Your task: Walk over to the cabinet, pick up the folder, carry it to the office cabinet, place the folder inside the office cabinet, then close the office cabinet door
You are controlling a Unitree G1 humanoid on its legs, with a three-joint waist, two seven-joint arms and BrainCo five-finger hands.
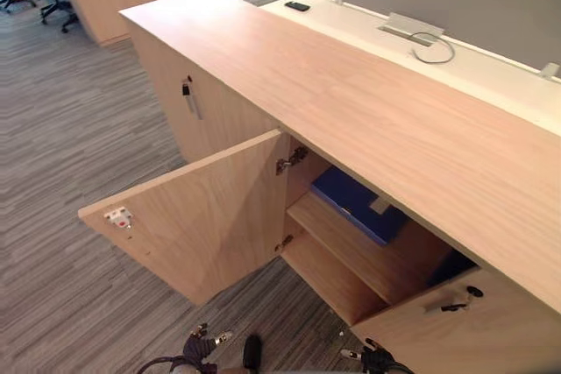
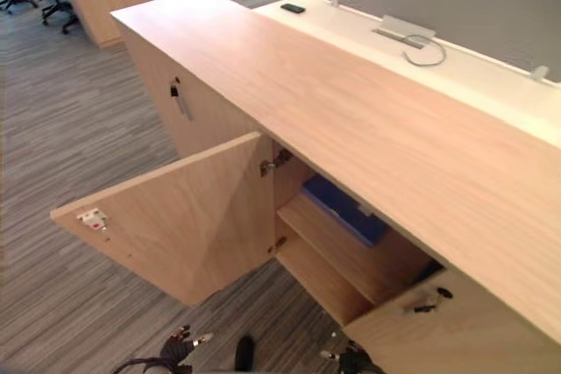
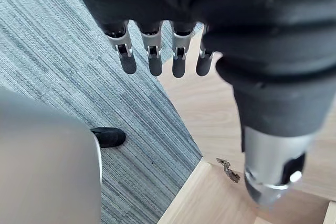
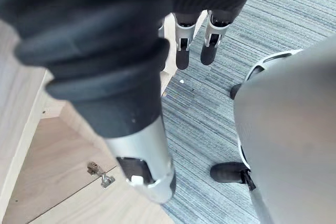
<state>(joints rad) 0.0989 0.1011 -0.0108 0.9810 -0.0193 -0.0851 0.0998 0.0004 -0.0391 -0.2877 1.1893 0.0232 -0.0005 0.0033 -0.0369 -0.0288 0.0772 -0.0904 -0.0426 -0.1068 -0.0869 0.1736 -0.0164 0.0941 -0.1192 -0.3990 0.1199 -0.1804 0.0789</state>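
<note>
Folder: the blue folder (image 1: 355, 203) lies flat on the upper shelf (image 1: 346, 247) inside the open cabinet, right of centre in the head views, its far side hidden under the cabinet top.
Cabinet: the long wooden cabinet (image 1: 351, 94) runs from the upper left to the lower right.
Doors: the left door (image 1: 202, 216) is swung wide open toward the lower left. The right door (image 1: 473, 330) is closed in the lower right corner.
Left hand: the left hand (image 3: 155, 59) has straight, slightly spread fingers pointing down and holds nothing, above the grey carpet (image 1: 70, 129) and the door's edge.
Right hand: the right hand (image 4: 184, 51) has straight, relaxed fingers and is empty, above the carpet beside the wood.
Background: a white desk (image 1: 491, 67) stands behind the cabinet.
</note>
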